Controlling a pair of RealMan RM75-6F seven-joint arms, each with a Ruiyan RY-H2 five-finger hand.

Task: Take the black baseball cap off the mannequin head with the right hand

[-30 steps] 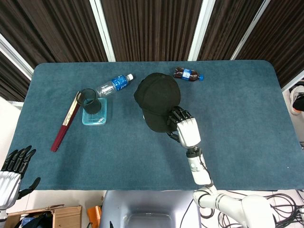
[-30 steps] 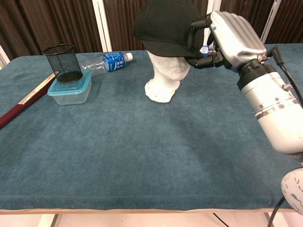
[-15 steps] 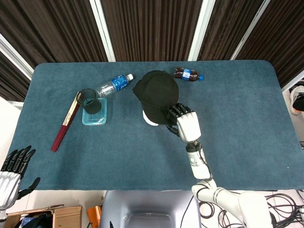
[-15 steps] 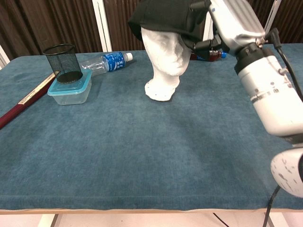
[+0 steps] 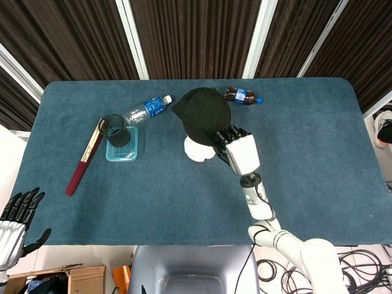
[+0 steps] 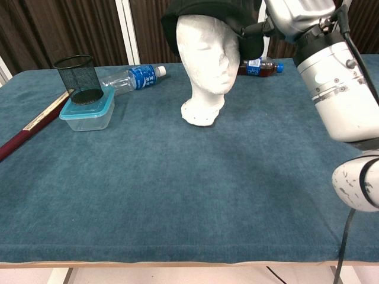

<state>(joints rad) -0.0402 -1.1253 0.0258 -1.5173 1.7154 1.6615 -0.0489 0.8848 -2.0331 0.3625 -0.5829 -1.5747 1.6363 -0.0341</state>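
Observation:
The black baseball cap (image 5: 205,113) (image 6: 204,13) is tipped up and back over the white mannequin head (image 6: 207,65) (image 5: 197,150), so the face shows fully in the chest view. My right hand (image 5: 237,150) (image 6: 290,15) grips the cap's brim from the front right, high above the table. Whether the cap's rear still touches the crown is hidden at the top edge of the chest view. My left hand (image 5: 15,220) hangs off the table's front left corner, fingers spread, holding nothing.
A black mesh cup (image 6: 79,79) stands on a clear blue lidded box (image 6: 89,112). A blue-label water bottle (image 6: 133,78) lies behind them. A dark red stick (image 5: 84,158) lies at the left. A brown drink bottle (image 5: 242,95) lies behind the head.
My right hand has risen and lifted the cap's brim with it. The cap went from covering the mannequin's face to sitting high above the forehead, baring the whole face.

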